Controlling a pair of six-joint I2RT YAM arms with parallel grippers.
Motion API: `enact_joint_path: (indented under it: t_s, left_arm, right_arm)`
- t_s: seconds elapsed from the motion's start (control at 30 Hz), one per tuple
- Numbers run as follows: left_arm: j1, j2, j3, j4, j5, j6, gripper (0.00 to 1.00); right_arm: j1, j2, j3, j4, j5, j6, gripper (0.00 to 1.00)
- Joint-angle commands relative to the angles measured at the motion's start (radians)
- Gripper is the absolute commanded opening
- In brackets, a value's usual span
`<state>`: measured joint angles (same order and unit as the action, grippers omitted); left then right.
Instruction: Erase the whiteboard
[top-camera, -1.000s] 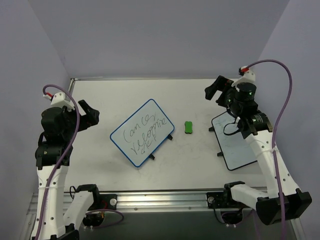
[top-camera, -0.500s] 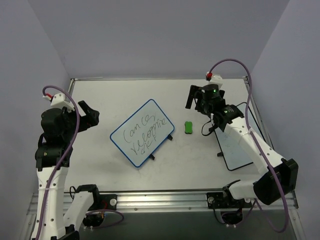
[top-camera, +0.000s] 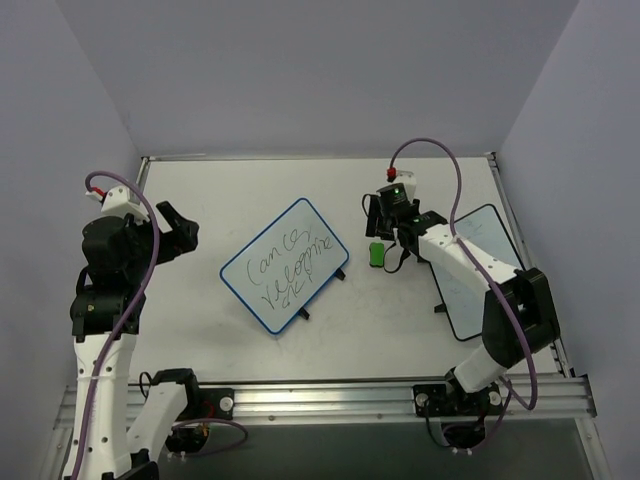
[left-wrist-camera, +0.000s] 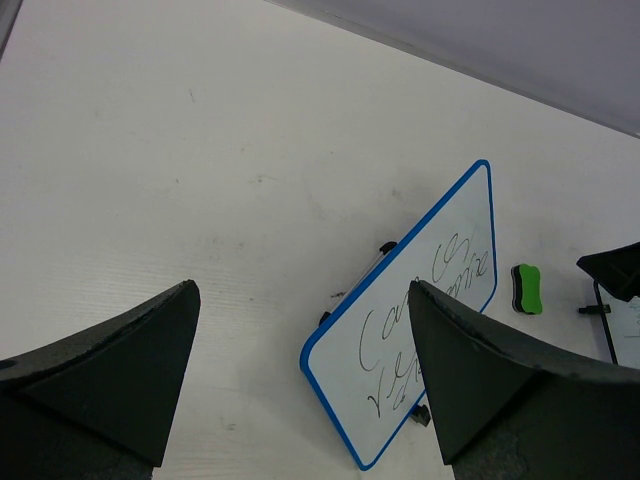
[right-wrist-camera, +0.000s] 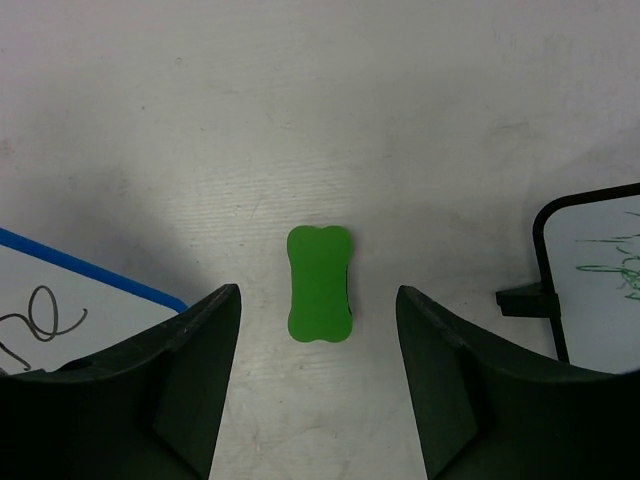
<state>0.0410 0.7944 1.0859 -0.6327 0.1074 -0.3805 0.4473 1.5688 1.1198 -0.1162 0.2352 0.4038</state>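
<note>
Right arm (top-camera: 465, 256) far forward, jaws half apart, downward; left arm (top-camera: 108, 262) upright, jaws apart.

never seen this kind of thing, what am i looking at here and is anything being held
Two robot arms are bolted to a white table. One picture looks down from above; the other two come from cameras on the wrists, so the dark shapes are each arm's own fingers. On the table: a blue-framed whiteboard with handwriting, a black-framed board and a green eraser. The right hand hovers open over the eraser; the left hand is open too. Nothing is held.
</note>
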Motion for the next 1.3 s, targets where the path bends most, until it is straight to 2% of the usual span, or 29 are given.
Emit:
enact_joint_path:
  t_s: [0.0,0.13,0.43,0.73,1.27]
  left_arm:
    - [0.005,-0.014,-0.001,0.031,-0.006,0.014,0.94]
    - [0.005,-0.017,-0.001,0.033,-0.009,0.012,0.94]
    - [0.007,-0.011,-0.003,0.034,-0.005,0.009,0.94]
    - [0.007,-0.007,-0.003,0.036,-0.003,0.011,0.94]
    - [0.005,-0.009,-0.003,0.034,-0.005,0.014,0.94]
  right_arm:
    - [0.019,0.022,-0.024,0.038,0.029,0.01,0.58]
    - [0.04,0.028,-0.069,0.069,0.044,0.02,0.55]
    - [0.064,0.063,-0.126,0.101,0.061,0.021,0.54]
    - [0.062,0.125,-0.129,0.141,0.066,0.004,0.48]
    - [0.059,0.204,-0.087,0.139,0.096,-0.011,0.46]
